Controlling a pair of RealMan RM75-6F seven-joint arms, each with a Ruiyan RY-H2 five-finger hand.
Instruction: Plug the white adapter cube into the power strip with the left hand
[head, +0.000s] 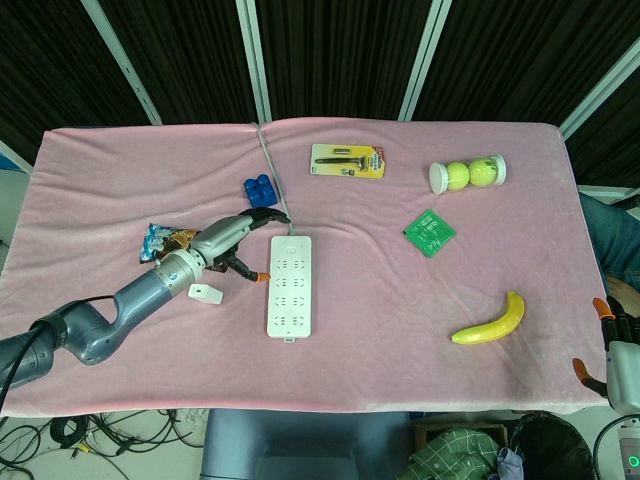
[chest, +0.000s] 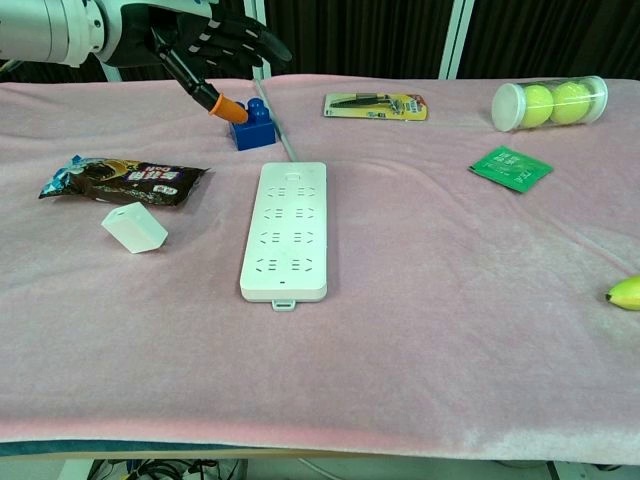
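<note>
Pink fuzzy cloth (chest: 420, 330) covers the table. Nearest, the white adapter cube (chest: 134, 227), a smooth plastic block, lies tilted left of the long white power strip (chest: 286, 229), whose length runs front to back. Farther back, the left hand (chest: 205, 42) hovers empty, fingers spread; the right hand (head: 613, 350) is open and empty at the table's right edge.

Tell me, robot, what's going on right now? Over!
Left hand open, up above the table, holding nothing. White cube on the cloth beside the snack bag, untouched. Power strip sockets free. Right hand off at the table's edge.
</note>
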